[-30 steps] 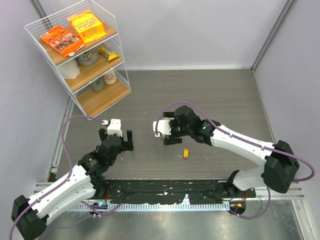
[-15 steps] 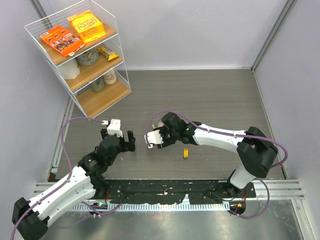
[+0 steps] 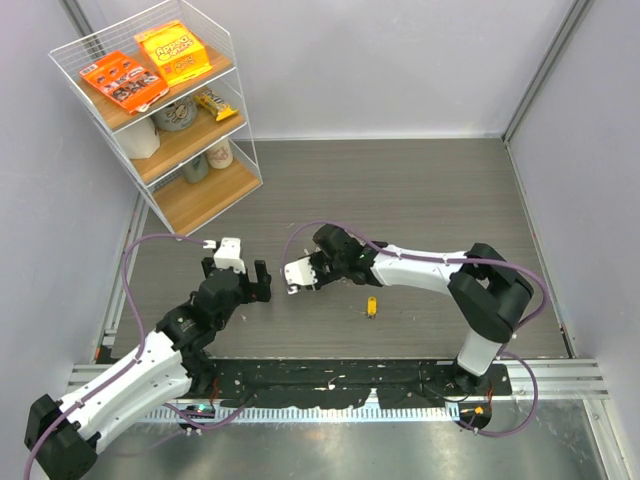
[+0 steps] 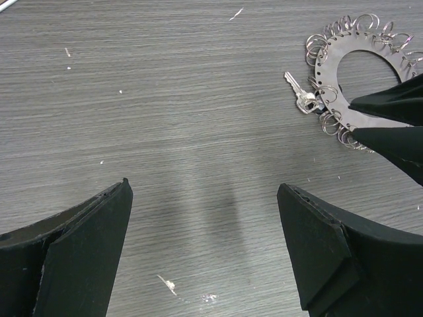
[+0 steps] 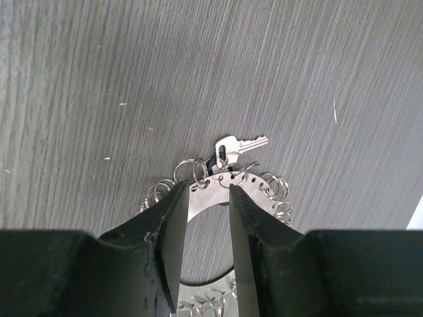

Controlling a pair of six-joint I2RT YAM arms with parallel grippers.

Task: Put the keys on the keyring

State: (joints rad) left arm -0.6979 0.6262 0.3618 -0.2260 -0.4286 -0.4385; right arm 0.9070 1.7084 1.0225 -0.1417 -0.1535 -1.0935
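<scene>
Progress check: silver key [image 5: 232, 146] sits at the rim of the keyring [image 4: 328, 76], apparently hooked on a small loop, so 1 of 2 looks done. Yellow key [image 3: 371, 306] lies loose on the table [image 3: 420, 190], well apart from it. Right gripper [image 5: 206, 191] is narrow, straddling the ring's band; I cannot tell if it grips. Left gripper [image 4: 203, 191] is wide and empty.

Bright, even overhead light everywhere, with only soft faint shadows on the table [image 4: 165, 99]. Wrist shots are sharp on the grain (the close-up fingers [image 4: 73, 257] go nearly pure black).
</scene>
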